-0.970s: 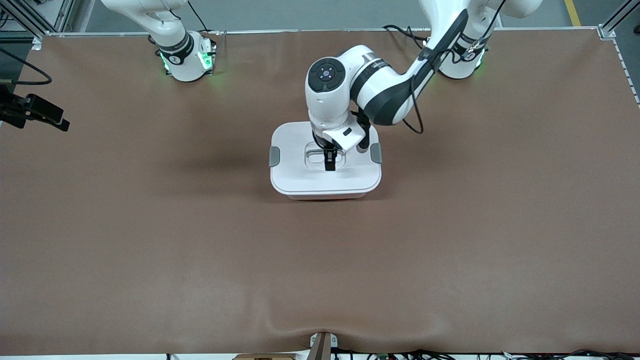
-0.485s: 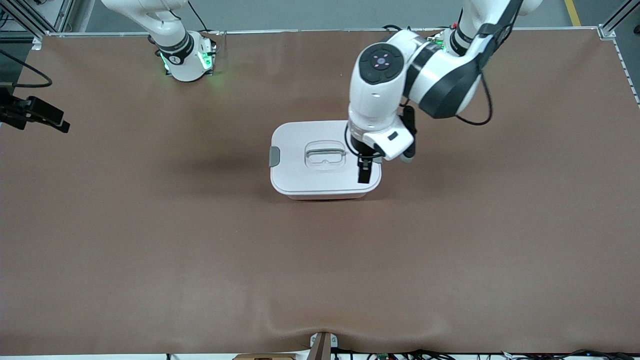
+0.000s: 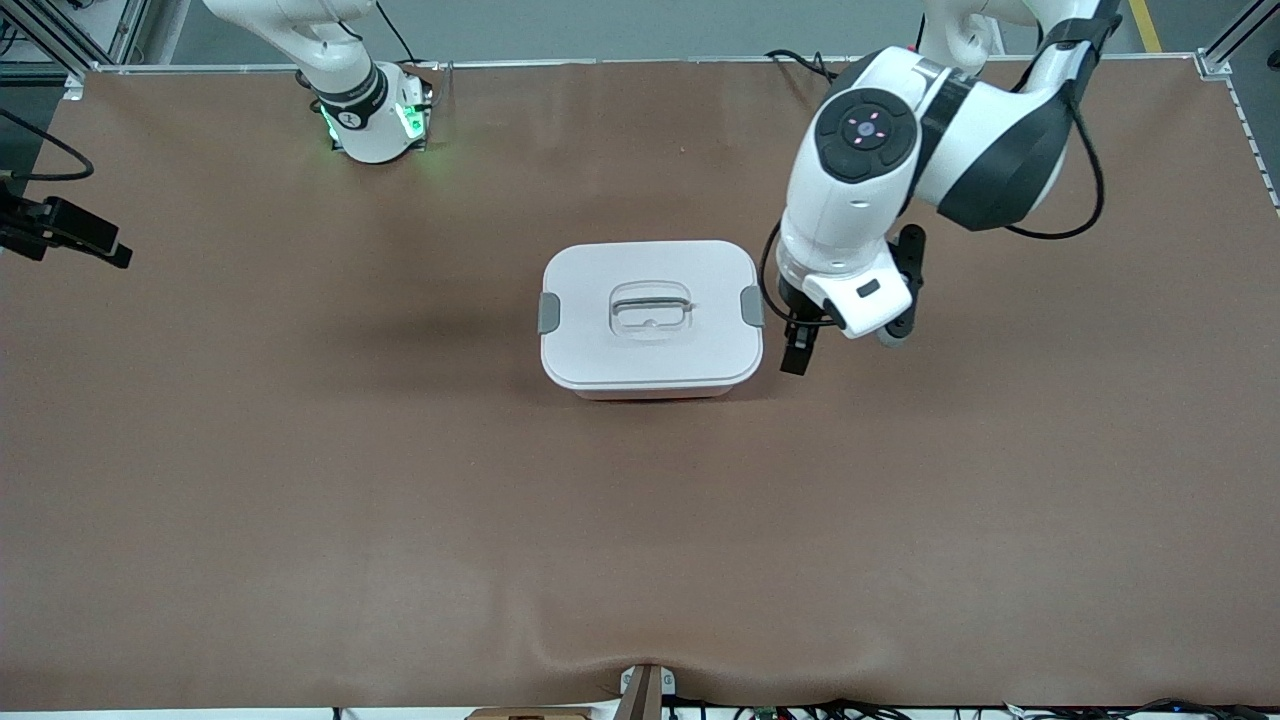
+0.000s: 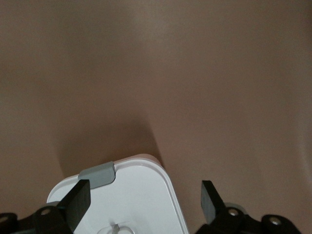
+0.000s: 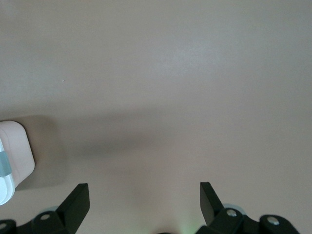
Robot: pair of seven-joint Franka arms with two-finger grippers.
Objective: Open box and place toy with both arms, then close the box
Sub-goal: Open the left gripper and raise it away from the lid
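Note:
The box [image 3: 650, 320] stands mid-table with its white lid on, grey clips at both ends and the handle [image 3: 650, 308] lying in its recess. My left gripper [image 3: 800, 348] is open and empty, hanging in the air just off the box's end toward the left arm's end of the table, beside the grey clip [image 3: 752, 305]. The left wrist view shows the left gripper [image 4: 144, 195] open over a lid corner [image 4: 131, 204]. My right gripper [image 5: 141, 195] is open and empty over bare table, with a box corner [image 5: 14, 156] at that view's edge. The toy is out of view.
The brown mat [image 3: 640, 520] covers the table. The right arm's base [image 3: 370, 115] stands at the top edge, and that arm waits raised. My black right gripper [image 3: 65, 235] with its cable juts in at the right arm's end.
My left gripper has left the lid handle and moved off the box toward the left arm's end of the table. The lid stays on the box.

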